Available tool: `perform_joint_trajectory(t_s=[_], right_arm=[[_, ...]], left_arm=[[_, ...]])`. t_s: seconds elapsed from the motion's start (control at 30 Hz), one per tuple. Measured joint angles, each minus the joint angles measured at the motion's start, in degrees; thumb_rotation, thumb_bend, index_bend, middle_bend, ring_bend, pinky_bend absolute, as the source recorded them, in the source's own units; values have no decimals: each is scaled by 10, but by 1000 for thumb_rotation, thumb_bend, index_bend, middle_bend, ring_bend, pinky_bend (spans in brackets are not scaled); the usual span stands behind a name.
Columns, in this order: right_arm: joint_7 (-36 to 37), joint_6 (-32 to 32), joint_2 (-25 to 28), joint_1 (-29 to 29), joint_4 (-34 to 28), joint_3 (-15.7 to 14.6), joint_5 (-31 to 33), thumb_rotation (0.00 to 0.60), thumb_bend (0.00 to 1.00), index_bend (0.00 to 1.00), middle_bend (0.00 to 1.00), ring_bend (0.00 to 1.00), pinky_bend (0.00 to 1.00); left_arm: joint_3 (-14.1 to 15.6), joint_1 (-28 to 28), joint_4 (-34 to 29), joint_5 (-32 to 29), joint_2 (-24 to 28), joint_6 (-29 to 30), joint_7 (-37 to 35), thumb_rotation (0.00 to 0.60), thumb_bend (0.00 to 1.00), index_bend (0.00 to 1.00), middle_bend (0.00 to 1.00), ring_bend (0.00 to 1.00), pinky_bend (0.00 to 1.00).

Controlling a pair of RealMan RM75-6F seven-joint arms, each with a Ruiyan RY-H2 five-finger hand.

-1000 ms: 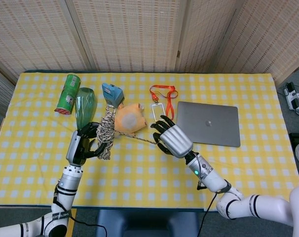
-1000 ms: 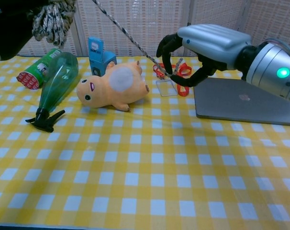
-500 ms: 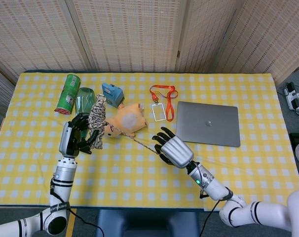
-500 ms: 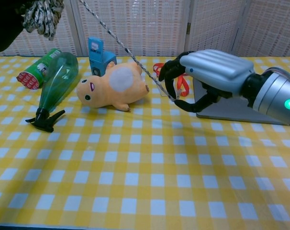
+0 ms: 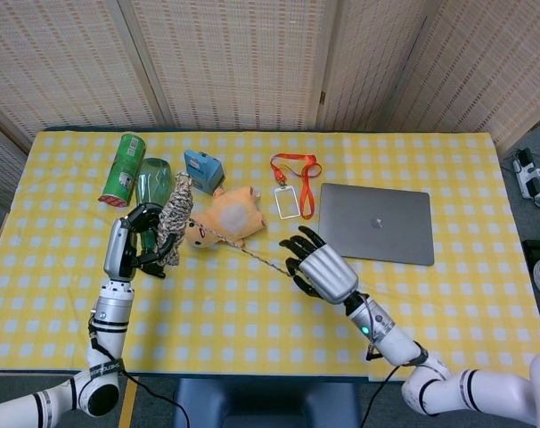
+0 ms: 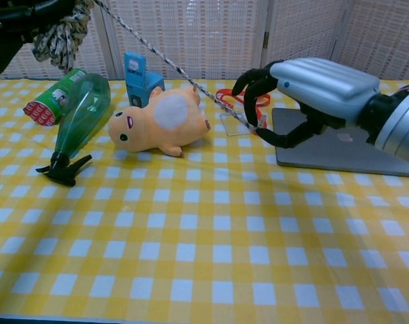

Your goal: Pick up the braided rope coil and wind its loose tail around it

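Observation:
My left hand (image 5: 136, 242) grips the braided rope coil (image 5: 173, 217) and holds it upright above the table, left of centre. In the chest view the rope coil (image 6: 61, 32) hangs at the top left under the dark left hand (image 6: 15, 20). The loose tail (image 5: 243, 251) runs taut, down and right, from the coil to my right hand (image 5: 319, 267). The right hand (image 6: 306, 91) pinches the end of the tail (image 6: 184, 74) between its fingertips, above the cloth near the laptop.
On the yellow checked tablecloth (image 5: 252, 312) lie a green can (image 5: 122, 169), a green spray bottle (image 6: 79, 118), a blue carton (image 5: 202, 169), an orange plush pig (image 6: 162, 121), an orange lanyard with a badge (image 5: 290, 183) and a grey laptop (image 5: 375, 223).
The left hand has lowered the coil slightly and further left. The right hand has shifted down and right, towards me, with the tail still stretched between the two hands.

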Motion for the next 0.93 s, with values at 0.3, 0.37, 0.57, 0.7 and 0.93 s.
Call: perform_joint_trajectory(t_s=[0.3,0.37,0.57,0.7,0.93], right_arm=[[-26,63,79,-70,-78,-14,17,600,489,0,10,104,75],[-35,81,98,-90,-91,-22,18,600,487,0,12,104,75],[-46,139,155,-165,-124,-60,20,600,488,0,12,96,75],[-26,182,172,-219,-121,-87,12,600,488,0,12,86,75],[31,237,179,-292,-90,-114,-3,600,488,0,12,77,75]], left_arm=[[23,-2,65,28,14,-5,51,600,694,773,728,683,734],[27,-2,78,31,17,-6,61,600,694,773,728,682,733],[37,4,98,38,31,-4,79,600,695,776,728,677,719],[40,8,103,46,32,10,89,600,695,775,728,677,719],[49,12,113,62,30,29,111,600,694,775,728,677,717]])
